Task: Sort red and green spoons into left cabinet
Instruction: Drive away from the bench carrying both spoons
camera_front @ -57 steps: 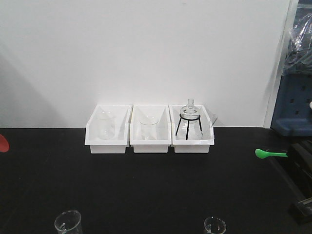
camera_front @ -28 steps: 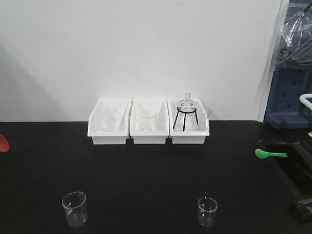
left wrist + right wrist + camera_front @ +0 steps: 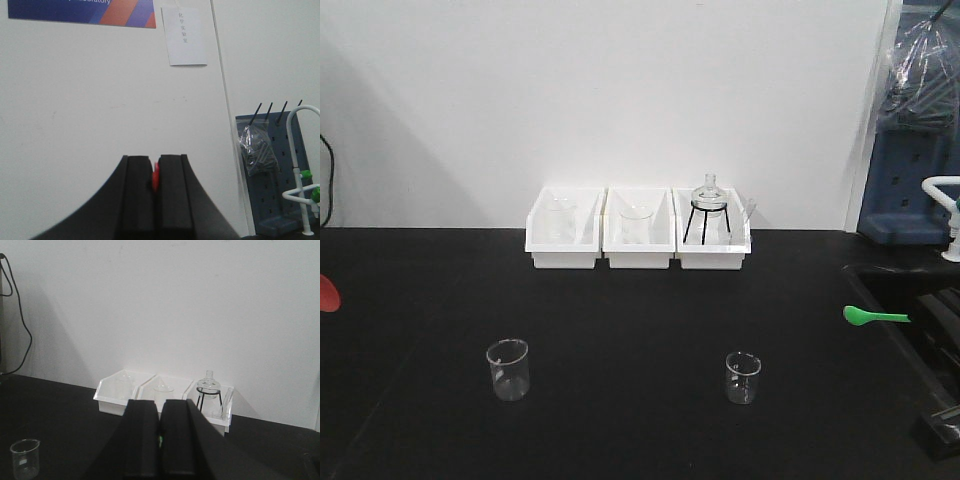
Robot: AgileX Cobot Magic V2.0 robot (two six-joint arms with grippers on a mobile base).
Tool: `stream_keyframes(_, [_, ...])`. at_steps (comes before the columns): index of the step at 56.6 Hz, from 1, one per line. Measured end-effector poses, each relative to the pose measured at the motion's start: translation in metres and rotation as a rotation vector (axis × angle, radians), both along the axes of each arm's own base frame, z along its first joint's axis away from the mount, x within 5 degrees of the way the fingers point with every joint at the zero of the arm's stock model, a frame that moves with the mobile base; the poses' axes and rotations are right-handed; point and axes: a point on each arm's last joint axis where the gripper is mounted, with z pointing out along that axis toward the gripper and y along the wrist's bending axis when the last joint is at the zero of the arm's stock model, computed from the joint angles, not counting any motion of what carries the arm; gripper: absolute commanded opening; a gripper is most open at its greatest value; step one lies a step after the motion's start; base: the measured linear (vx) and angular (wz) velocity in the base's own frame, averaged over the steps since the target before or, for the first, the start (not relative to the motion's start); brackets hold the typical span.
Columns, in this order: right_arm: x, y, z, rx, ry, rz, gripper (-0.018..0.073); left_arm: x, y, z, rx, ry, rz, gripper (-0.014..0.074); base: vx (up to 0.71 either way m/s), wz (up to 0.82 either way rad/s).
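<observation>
The black bench carries three white bins in a row against the back wall. The two on the left hold one glass beaker each; the third holds one flask on a black tripod. Two more beakers stand loose nearer the camera, well apart: the larger one left, the smaller one right. Nothing stands between them. A blue pegboard and a white tap occupy the right margin.

Spoons counted: two. The green spoon is at the right edge above the bench, long axis near level, bowl pointing left toward centre, handle running right out of sight. Of the red spoon only the bowl shows at the left edge – its axis cannot be judged.

The left gripper is clamped on a red sliver between its fingers. The right gripper is drawn together – a thin green strip shows in the slit.
</observation>
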Motion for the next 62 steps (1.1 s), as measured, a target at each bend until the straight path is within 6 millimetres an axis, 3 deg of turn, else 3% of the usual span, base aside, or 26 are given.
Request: stream_keyframes(62, [0.0,0.0,-0.0001,0.0,0.001,0.0,-0.0009,0.0,0.0,0.0,0.0,0.0,0.0,-0.0006,-0.15,0.22])
